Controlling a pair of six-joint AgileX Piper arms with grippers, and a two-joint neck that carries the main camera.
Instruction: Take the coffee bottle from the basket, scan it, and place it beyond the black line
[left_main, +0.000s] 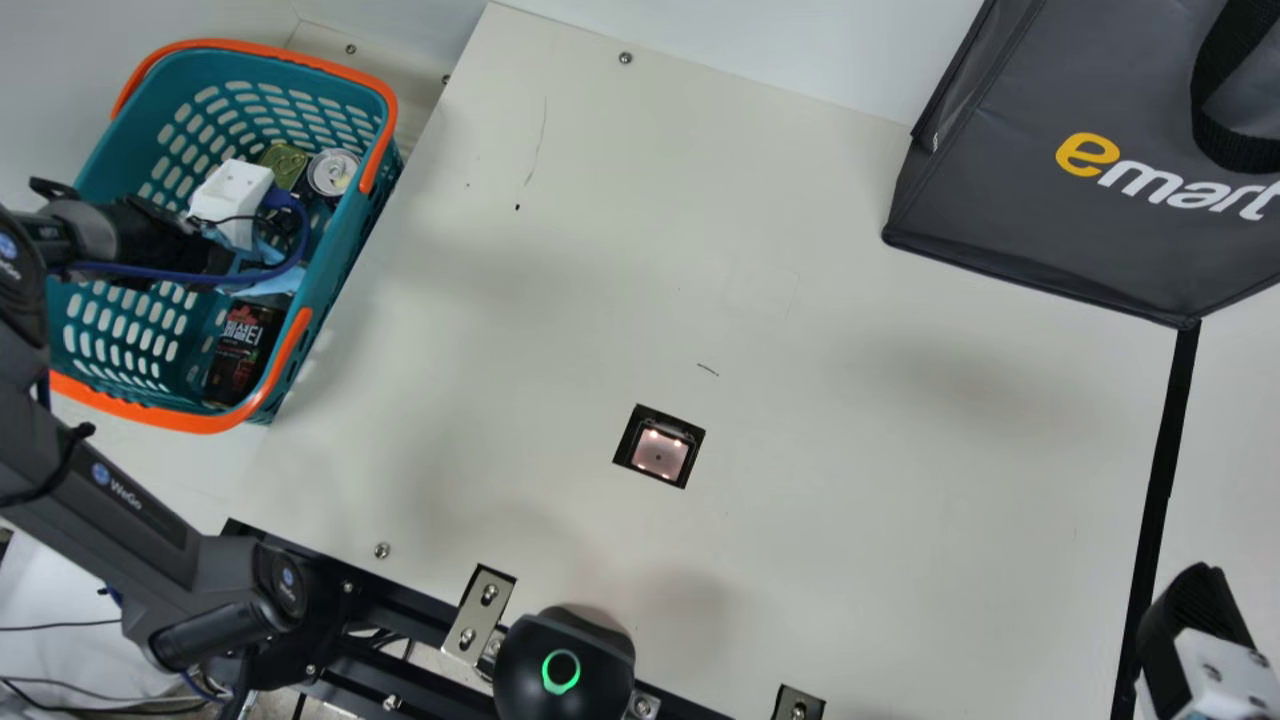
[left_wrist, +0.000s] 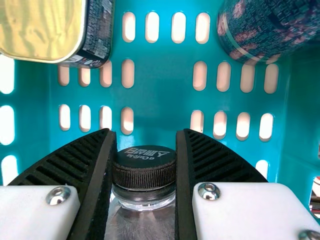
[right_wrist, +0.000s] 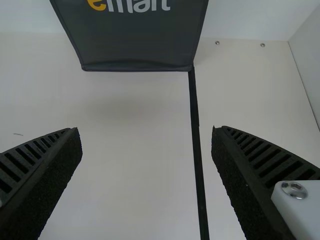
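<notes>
In the main view, the black left arm is at the teal plastic basket with orange handles, while the square, lit scanner window lies in the cream surface and the straight black line runs well beyond it. In the left wrist view, the left gripper has its jaws pinching the clear coffee bottle with a ribbed black cap, inside the basket, near a gold-lidded tin and a dark patterned can. The step in hand looks to be the lift: a firm, even pinch and a slow, straight rise would suit it, since the smooth bottle could swing or snag on the rim; its code should then face the window squarely. In the right wrist view, the right gripper has its jaws spread wide, near the line.
</notes>
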